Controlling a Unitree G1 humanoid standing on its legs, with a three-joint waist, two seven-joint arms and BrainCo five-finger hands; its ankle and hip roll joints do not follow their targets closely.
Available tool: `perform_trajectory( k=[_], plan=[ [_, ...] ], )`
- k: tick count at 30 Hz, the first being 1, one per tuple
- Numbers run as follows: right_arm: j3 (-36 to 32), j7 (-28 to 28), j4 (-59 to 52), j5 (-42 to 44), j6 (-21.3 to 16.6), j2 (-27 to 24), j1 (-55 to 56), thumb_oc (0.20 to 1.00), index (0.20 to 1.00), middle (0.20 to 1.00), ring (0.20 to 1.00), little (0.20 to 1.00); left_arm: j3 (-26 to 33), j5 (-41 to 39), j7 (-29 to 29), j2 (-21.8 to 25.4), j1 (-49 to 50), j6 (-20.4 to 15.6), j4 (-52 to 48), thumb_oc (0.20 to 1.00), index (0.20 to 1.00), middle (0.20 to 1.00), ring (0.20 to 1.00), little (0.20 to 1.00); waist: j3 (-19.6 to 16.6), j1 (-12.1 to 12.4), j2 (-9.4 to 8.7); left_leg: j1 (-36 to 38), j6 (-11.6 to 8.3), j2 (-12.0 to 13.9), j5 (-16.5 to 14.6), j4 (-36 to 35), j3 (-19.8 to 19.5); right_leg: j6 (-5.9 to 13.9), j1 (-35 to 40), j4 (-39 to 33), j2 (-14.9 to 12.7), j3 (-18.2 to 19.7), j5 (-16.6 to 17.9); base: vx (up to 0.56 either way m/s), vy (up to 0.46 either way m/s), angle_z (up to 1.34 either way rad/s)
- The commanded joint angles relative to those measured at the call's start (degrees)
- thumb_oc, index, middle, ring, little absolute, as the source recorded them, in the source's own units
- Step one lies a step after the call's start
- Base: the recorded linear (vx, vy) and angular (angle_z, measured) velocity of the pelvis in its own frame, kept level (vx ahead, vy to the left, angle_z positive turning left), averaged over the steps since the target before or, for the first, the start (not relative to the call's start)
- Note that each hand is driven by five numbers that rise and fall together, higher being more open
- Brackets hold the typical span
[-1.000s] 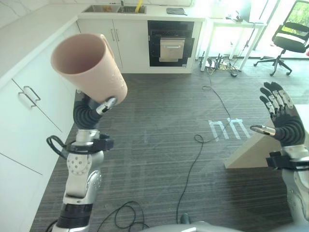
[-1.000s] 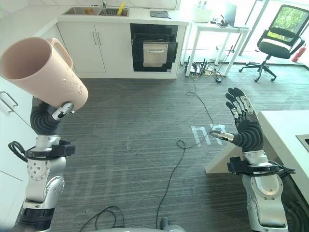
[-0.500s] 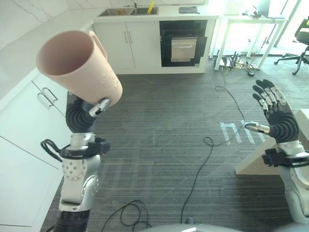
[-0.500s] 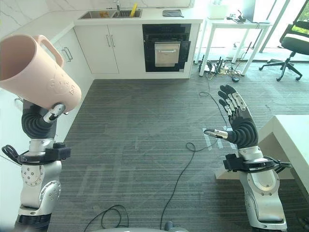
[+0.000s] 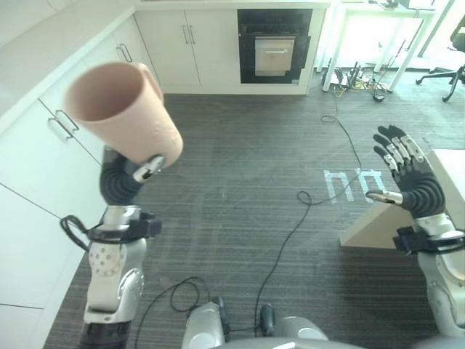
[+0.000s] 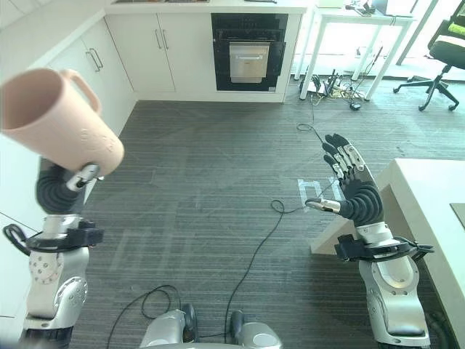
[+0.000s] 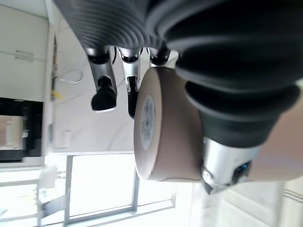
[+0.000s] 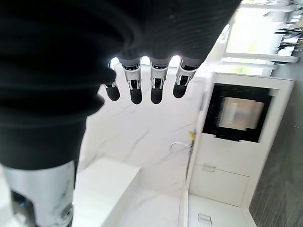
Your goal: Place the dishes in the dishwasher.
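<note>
A large pale pink mug [image 5: 123, 113] with a handle is held up high at the left, its mouth tilted toward me. My left hand [image 5: 134, 173] grips it from below, thumb and fingers curled round its base [image 7: 156, 127]. At the right my right hand [image 5: 407, 182] is raised with straight, spread fingers [image 8: 137, 85] and holds nothing. A black built-in appliance [image 5: 275, 51] with a silver front panel sits in the cabinets at the far end of the room.
White cabinets [image 5: 43, 145] and a countertop run along the left wall. A white table corner [image 6: 429, 196] is by my right arm. A white desk [image 5: 378, 36], floor cables [image 5: 341, 91] and an office chair [image 6: 447, 62] stand at the back right over dark carpet [image 5: 240, 189].
The camera has tipped down and shifted, so the room sits higher in the picture. The mug stays in my left hand, a little lower in view. My right hand keeps its raised pose.
</note>
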Motion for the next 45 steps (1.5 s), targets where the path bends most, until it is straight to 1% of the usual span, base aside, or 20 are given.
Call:
perform_trajectory(
  k=[1,4,6,9,11,12,14,15,16,18,19,20,21,23,25,27,32,34,36,45],
  plan=[
    [-1.79,2.65,-5.87,6.29,-6.02,-2.91,3.83,1.000,1.000,1.000,1.000,1.000,-0.05,-2.10,0.01,1.39,2.24,-5.81,-6.66,0.200,0.200,0.200,0.200,0.200,-4.61,-0.78,-1.77,2.72,0.89,-2.31,7.78,0.81,3.41,4.50,13.75,-4.07,-3.03,1.20,-4.96,0.48,0.315,-0.32],
    [-3.53,5.42,-7.08,7.35,-6.02,-2.94,4.54,1.000,1.000,1.000,1.000,1.000,-0.89,0.16,2.06,1.44,-0.01,-4.19,-7.02,0.200,0.200,0.200,0.200,0.200,-6.65,-0.48,-2.02,3.24,2.77,-3.06,5.77,0.81,4.24,7.06,13.88,0.37,-5.21,-0.35,-6.83,0.49,0.322,-0.40],
    [-3.49,5.27,-7.51,6.00,-6.29,-2.35,4.64,1.000,1.000,1.000,1.000,1.000,-0.77,0.73,1.35,1.67,-0.76,-3.82,-6.89,0.200,0.200,0.200,0.200,0.200,-7.39,-0.19,-3.14,3.87,4.21,-5.12,4.51,0.81,3.53,9.49,11.93,6.34,-7.37,-1.54,-3.89,0.33,0.216,-0.43],
    [-2.62,3.30,-7.79,4.67,-4.87,-1.10,3.17,1.000,1.000,1.000,1.000,1.000,-1.08,0.82,-0.94,1.85,-2.09,-1.33,-7.01,0.200,0.200,0.200,0.200,0.200,-8.36,0.85,-3.66,5.54,6.49,-7.66,3.39,0.81,0.66,13.09,4.60,22.51,-8.04,-2.69,6.34,0.32,0.189,-0.25],
    [-1.08,3.60,-7.84,2.68,-3.70,0.88,2.29,1.000,1.000,1.000,1.000,1.000,-1.30,2.10,-1.77,1.79,-2.20,-0.76,-7.09,0.200,0.200,0.200,0.200,0.200,-7.79,1.15,-2.42,8.16,7.05,-7.72,1.99,0.81,-0.94,13.21,-3.31,32.97,-9.45,-4.51,9.96,0.25,0.140,0.19],
    [-0.36,3.95,-7.52,2.23,-3.04,1.31,1.94,1.000,1.000,1.000,1.000,1.000,-0.83,2.50,-1.84,1.89,-2.18,-0.31,-7.38,0.200,0.200,0.200,0.200,0.200,-7.40,1.38,-2.09,8.90,7.01,-7.71,1.74,0.81,-1.61,12.36,-6.55,33.41,-11.41,-6.27,7.49,0.26,0.063,0.21],
    [0.98,3.64,-7.33,2.48,-2.06,1.27,0.41,1.000,1.000,1.000,1.000,1.000,-0.60,3.67,-0.53,2.53,-2.94,0.80,-8.12,0.200,0.200,0.200,0.200,0.200,-6.92,2.87,-2.18,10.13,5.60,-6.46,1.42,0.81,-0.46,11.88,-5.06,22.47,-17.04,-13.36,6.83,0.17,-0.192,0.21],
    [2.03,3.62,-7.17,2.61,-2.14,1.24,-0.67,1.000,1.000,1.000,1.000,1.000,-0.60,4.65,0.70,3.01,-3.33,0.71,-8.32,0.200,0.200,0.200,0.200,0.200,-6.37,3.69,-2.42,11.00,4.51,-5.23,1.11,0.81,1.60,12.29,-4.45,16.31,-20.18,-18.27,8.76,0.14,-0.314,0.32],
    [2.97,3.21,-7.09,2.60,-2.40,1.10,-1.55,1.000,1.000,1.000,1.000,1.000,-0.72,5.27,1.70,3.46,-3.69,0.75,-8.56,0.200,0.200,0.200,0.200,0.200,-5.63,3.68,-2.59,12.26,3.66,-4.26,0.58,0.81,2.95,12.76,-3.70,10.02,-20.74,-20.96,11.47,0.18,-0.299,0.02],
    [2.37,2.33,-8.12,2.37,-2.60,1.07,0.29,1.000,1.000,1.000,1.000,1.000,-1.53,4.81,0.74,3.43,-3.71,0.96,-8.36,0.200,0.200,0.200,0.200,0.200,-5.26,1.43,-3.11,13.54,3.65,-4.72,-1.51,0.81,0.94,13.05,-4.00,-1.46,-18.65,-13.81,13.31,0.29,-0.262,0.19],
    [2.00,2.32,-8.53,2.34,-2.41,1.19,1.04,1.000,1.000,1.000,1.000,1.000,-1.74,4.64,0.28,3.32,-3.73,1.04,-8.20,0.200,0.200,0.200,0.200,0.200,-5.52,0.82,-3.18,13.59,3.78,-4.91,-1.93,0.81,0.20,13.14,-4.17,-2.96,-18.74,-11.99,14.13,0.36,-0.357,0.95],
    [1.41,2.21,-9.39,1.96,-1.77,1.71,1.94,1.000,1.000,1.000,1.000,1.000,-2.19,4.77,-0.45,3.27,-3.43,0.67,-8.07,0.200,0.200,0.200,0.200,0.200,-5.41,-0.43,-3.23,14.60,4.03,-4.80,-3.05,0.81,-0.82,14.16,-6.70,-3.69,-20.68,-8.45,17.54,0.30,-0.408,1.23],
    [1.20,2.45,-9.47,2.89,-1.81,1.75,2.22,1.000,1.000,1.000,1.000,1.000,-1.87,4.61,-0.62,3.69,-2.85,0.26,-8.13,0.200,0.200,0.200,0.200,0.200,-5.21,-0.44,-3.20,15.46,3.97,-4.18,-3.44,0.81,-0.33,14.71,-7.43,-3.29,-21.83,-9.04,18.76,0.25,-0.443,1.51],
    [1.42,2.89,-9.25,3.68,-2.38,1.90,2.41,1.000,1.000,1.000,1.000,1.000,-1.77,4.67,-0.43,4.32,-2.97,-0.04,-7.88,0.200,0.200,0.200,0.200,0.200,-5.28,-0.38,-3.11,15.62,3.87,-3.24,-3.74,0.81,-0.25,14.56,-6.60,-2.07,-22.19,-9.60,17.89,0.08,-0.410,0.86],
    [2.19,3.17,-9.29,2.89,-2.88,1.93,2.43,1.000,1.000,1.000,1.000,1.000,-1.15,4.12,-0.44,4.75,-2.65,-0.16,-8.23,0.200,0.200,0.200,0.200,0.200,-6.12,0.31,-3.14,15.51,2.86,-1.43,-3.25,0.81,1.30,14.09,-3.97,-3.31,-21.15,-12.18,14.56,0.06,-0.554,0.03],
    [2.90,2.30,-8.91,2.87,-2.04,0.98,1.12,1.000,1.000,1.000,1.000,1.000,-0.66,-2.04,-1.28,4.00,-1.58,2.25,-8.92,0.200,0.200,0.200,0.200,0.200,-7.16,0.93,-2.72,15.56,1.25,1.04,-1.78,0.81,2.28,13.73,-2.09,-4.07,-18.16,-13.17,9.69,0.06,-0.565,-0.10],
    [1.87,0.80,-8.61,2.97,1.45,-4.28,-2.59,1.000,1.000,1.000,1.000,1.000,-1.54,-4.64,-1.87,2.79,0.67,0.39,-9.53,0.200,0.200,0.200,0.200,0.200,-6.93,1.10,-1.55,15.87,-1.54,4.10,3.07,2.25,5.10,10.41,0.12,-4.07,-13.45,-12.70,6.12,0.08,-0.313,-0.06],
    [0.82,1.01,-8.05,3.01,-0.16,-4.11,-1.86,1.000,1.000,1.000,1.000,1.000,-1.59,-3.06,-3.19,2.16,0.65,-0.83,-9.16,0.200,0.200,0.200,0.200,0.200,-6.77,0.35,-1.28,15.07,-2.42,5.36,4.12,1.11,6.52,10.22,0.48,-4.07,-13.40,-13.38,5.40,0.03,0.043,0.00],
    [-0.21,2.59,-8.43,4.16,-0.90,-4.06,-0.55,1.000,1.000,1.000,1.000,1.000,-0.80,-1.64,-3.47,2.39,1.95,-2.35,-8.78,0.200,0.200,0.200,0.200,0.200,-7.12,-0.48,-0.97,15.20,-2.28,5.11,2.84,0.81,6.08,10.32,0.50,-4.07,-13.80,-12.73,5.15,0.08,0.133,0.05],
    [2.63,2.97,-9.74,-0.13,0.21,0.21,-0.46,1.000,1.000,1.000,1.000,1.000,1.68,-1.53,-5.72,4.18,1.20,-0.64,-8.25,0.200,0.200,0.200,0.200,0.200,-8.41,-0.14,-0.38,16.93,-1.46,3.41,-0.18,0.81,5.66,13.22,0.96,-4.07,-17.62,-15.26,6.83,0.07,0.074,-0.07]
  ],
)
